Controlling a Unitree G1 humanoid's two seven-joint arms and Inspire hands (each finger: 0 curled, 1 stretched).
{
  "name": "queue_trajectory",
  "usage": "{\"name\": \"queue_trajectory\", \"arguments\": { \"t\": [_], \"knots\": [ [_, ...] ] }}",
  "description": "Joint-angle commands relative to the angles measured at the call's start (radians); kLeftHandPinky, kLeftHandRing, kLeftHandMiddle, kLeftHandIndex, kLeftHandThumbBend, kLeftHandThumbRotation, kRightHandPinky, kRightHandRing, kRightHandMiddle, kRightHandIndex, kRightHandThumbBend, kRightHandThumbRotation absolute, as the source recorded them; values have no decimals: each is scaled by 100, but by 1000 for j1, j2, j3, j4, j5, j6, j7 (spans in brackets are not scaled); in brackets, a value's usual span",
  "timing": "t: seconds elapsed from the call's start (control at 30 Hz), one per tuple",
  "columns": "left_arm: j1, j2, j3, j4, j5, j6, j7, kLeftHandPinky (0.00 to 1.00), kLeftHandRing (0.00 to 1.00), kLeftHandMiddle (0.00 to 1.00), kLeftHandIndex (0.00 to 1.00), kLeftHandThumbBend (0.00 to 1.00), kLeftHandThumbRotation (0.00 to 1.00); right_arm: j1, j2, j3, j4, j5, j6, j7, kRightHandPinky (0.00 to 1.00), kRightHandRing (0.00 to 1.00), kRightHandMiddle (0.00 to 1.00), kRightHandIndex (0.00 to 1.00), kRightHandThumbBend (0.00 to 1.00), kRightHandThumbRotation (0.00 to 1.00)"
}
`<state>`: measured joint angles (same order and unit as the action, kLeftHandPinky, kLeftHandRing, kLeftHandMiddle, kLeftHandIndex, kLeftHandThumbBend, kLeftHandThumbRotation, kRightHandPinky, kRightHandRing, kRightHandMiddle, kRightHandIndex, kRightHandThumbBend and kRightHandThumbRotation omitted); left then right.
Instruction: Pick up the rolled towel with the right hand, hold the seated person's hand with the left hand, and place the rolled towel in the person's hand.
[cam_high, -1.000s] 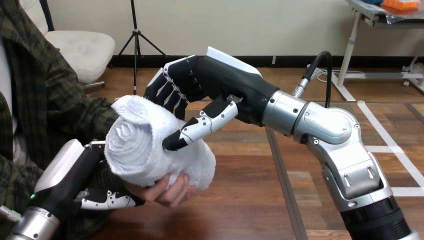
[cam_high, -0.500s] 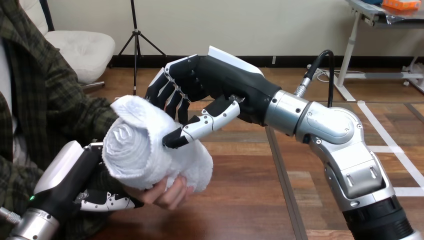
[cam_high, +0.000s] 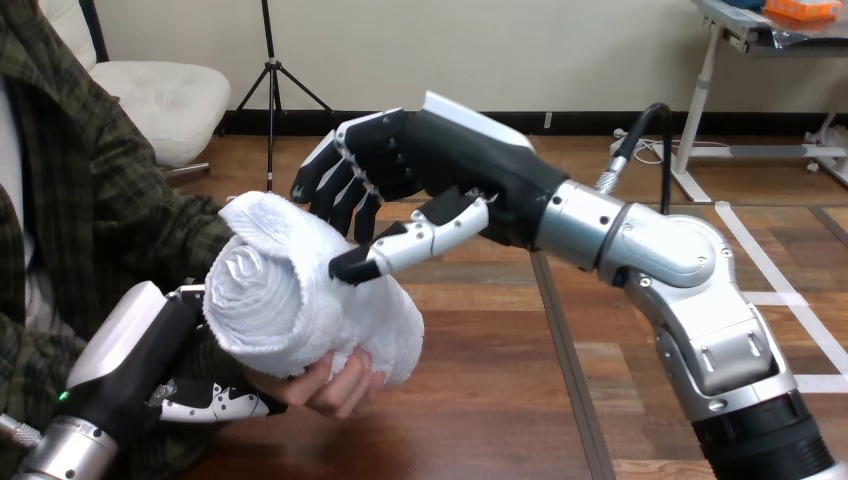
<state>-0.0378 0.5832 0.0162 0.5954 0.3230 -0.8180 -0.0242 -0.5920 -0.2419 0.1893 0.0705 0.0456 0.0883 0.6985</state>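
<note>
Towel (cam_high: 290, 300) lies in the person's hand (cam_high: 335, 385). Right hand (cam_high: 440, 165) spread wide, thumb tip at the roll's top. Left hand (cam_high: 150, 360) half-closed to the left of the person's hand. Likely soft, light, unrolls easily; grip mid-roll.

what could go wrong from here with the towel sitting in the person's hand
1. The rolled towel is bulky and overhangs the person's hand, which cups only its lower edge. It might roll off onto the table.
2. The right hand is open, but its thumb tip sits at the towel's top and its fingers are close behind the roll. Pulling away could snag the cloth and drag it out.
</note>
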Motion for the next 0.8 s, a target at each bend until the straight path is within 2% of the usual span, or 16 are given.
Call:
{"name": "queue_trajectory", "arguments": {
  "t": [0.0,0.1,0.3,0.47,0.53,0.57,0.67,0.77],
  "knots": [
    [9,-21,-31,-15,4,11,-17,32,40,49,52,84,16,-25,-15,-57,-6,31,-41,-21,46,55,59,62,87,24],
    [9,-21,-31,-14,3,13,-17,32,40,49,52,84,16,-15,-18,-68,-15,29,-47,-37,48,57,61,63,88,24],
    [13,-21,-30,-15,10,15,-8,32,40,50,52,84,17,11,-27,-88,-29,29,-58,-65,56,68,71,72,94,29],
    [14,-19,-29,-9,7,7,-8,32,39,49,52,84,16,32,-30,-106,-20,30,-93,-83,68,82,83,82,98,36],
    [16,-18,-28,-9,5,7,-8,31,39,49,52,84,16,46,-32,-114,-29,29,-96,-97,69,83,84,83,99,37],
    [17,-17,-27,-9,4,7,-8,31,39,48,52,84,16,50,-32,-115,-32,28,-96,-101,73,88,87,86,99,40],
    [21,-16,-25,-13,0,13,-12,30,38,48,51,84,17,67,-35,-125,-40,27,-113,-114,78,93,91,90,100,44],
    [25,-12,-22,-15,7,18,-6,29,37,48,51,84,18,84,-36,-134,-56,33,-108,-130,84,97,96,95,100,48]
  ]
}}
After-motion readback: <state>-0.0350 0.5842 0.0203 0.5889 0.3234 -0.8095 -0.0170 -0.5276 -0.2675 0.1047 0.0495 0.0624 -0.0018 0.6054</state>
